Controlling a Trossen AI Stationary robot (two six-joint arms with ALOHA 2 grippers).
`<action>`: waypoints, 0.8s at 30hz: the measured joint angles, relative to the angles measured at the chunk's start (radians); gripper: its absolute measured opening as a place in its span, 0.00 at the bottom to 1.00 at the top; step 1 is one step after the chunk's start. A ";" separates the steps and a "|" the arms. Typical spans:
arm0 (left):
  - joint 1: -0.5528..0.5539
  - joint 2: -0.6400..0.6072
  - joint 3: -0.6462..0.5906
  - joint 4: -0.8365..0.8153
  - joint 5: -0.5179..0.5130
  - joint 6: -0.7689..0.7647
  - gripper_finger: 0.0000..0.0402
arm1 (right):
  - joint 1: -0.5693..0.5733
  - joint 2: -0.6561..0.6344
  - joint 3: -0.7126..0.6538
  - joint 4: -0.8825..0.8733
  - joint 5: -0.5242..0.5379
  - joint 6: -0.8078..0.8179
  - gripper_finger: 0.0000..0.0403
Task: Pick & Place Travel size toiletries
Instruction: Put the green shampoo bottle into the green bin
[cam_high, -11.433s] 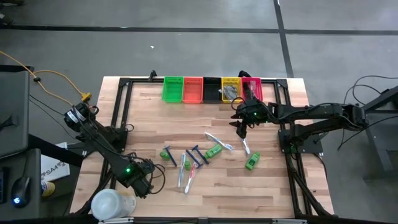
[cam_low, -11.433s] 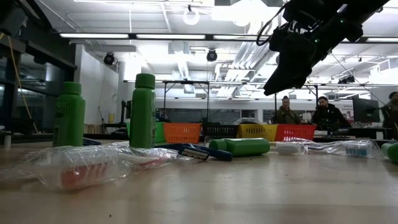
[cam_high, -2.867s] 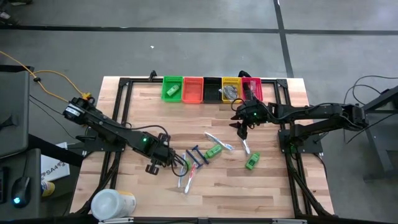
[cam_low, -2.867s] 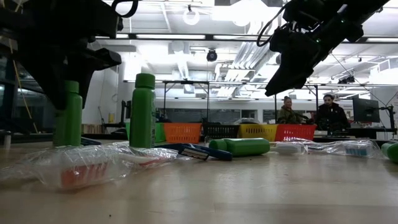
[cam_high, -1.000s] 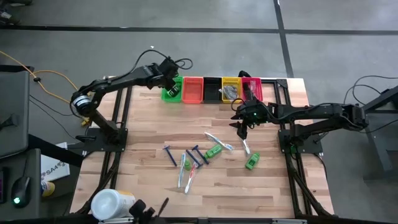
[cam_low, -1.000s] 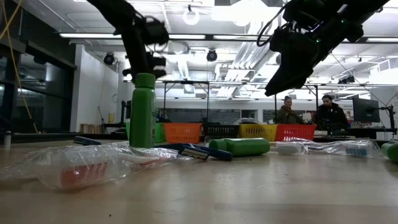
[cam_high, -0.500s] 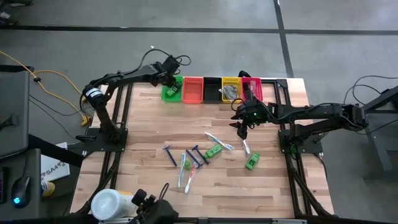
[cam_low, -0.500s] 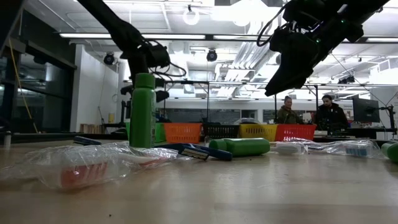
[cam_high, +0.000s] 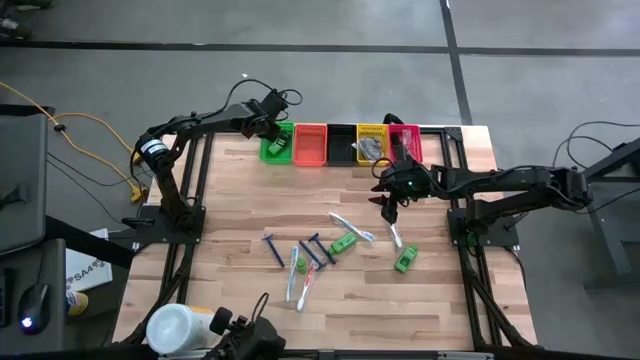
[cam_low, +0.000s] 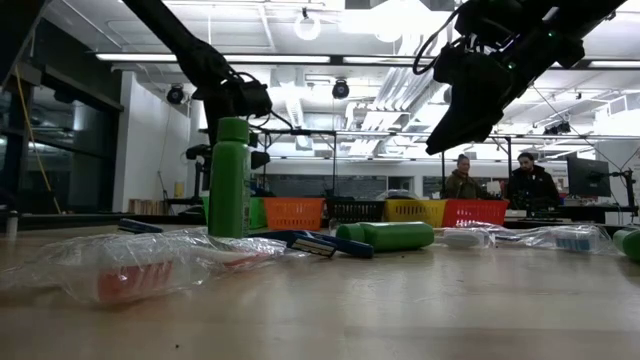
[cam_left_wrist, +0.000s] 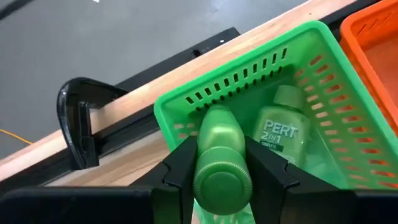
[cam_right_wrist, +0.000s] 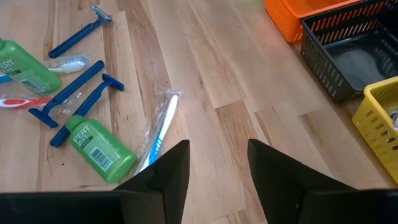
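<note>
Gripping a green mini bottle (cam_left_wrist: 222, 163) between my fingers (cam_left_wrist: 179, 167), my left gripper (cam_high: 271, 112) hung over the green bin (cam_high: 278, 143) at the left end of the row of bins along the table's (cam_high: 240, 200) far edge, and the bottle's cap pointed back at my wrist camera. Inside that bin a second green bottle (cam_left_wrist: 281, 131) lay on its side, its label reading PERT 2 in 1. Next along the row stood the orange bin (cam_high: 311, 144), then the black bin (cam_high: 341, 142), the yellow bin (cam_high: 371, 142) and the red bin (cam_high: 405, 140). On the open wood nearer the middle lay the rest of the toiletries: a lone blue razor (cam_high: 273, 248), a green bottle (cam_low: 229, 178) standing upright, two wrapped toothbrushes (cam_high: 300, 282) side by side, a pair of blue razors (cam_right_wrist: 78, 87) lying close together, another green bottle (cam_right_wrist: 99, 149) on its side touching them, and a white-blue toothbrush (cam_right_wrist: 160, 129) in clear wrap just beside it. My right gripper (cam_high: 386, 211) hovered above the table near the yellow bin, its fingers (cam_right_wrist: 169, 172) spread apart with nothing between them. Further right, one more green bottle (cam_high: 405, 259) lay by the table's right rail. A white tub (cam_high: 177, 326) sat at the near left corner.
</note>
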 joint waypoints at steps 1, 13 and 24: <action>0.000 0.000 0.000 -0.004 0.003 0.000 0.26 | 0.000 0.000 0.000 0.000 0.000 0.001 0.39; -0.003 0.000 0.025 -0.023 0.013 0.008 0.44 | 0.000 0.000 0.000 -0.001 -0.005 0.025 0.39; -0.005 -0.017 0.154 -0.225 0.016 0.035 0.45 | 0.000 0.000 0.000 -0.017 -0.012 0.035 0.39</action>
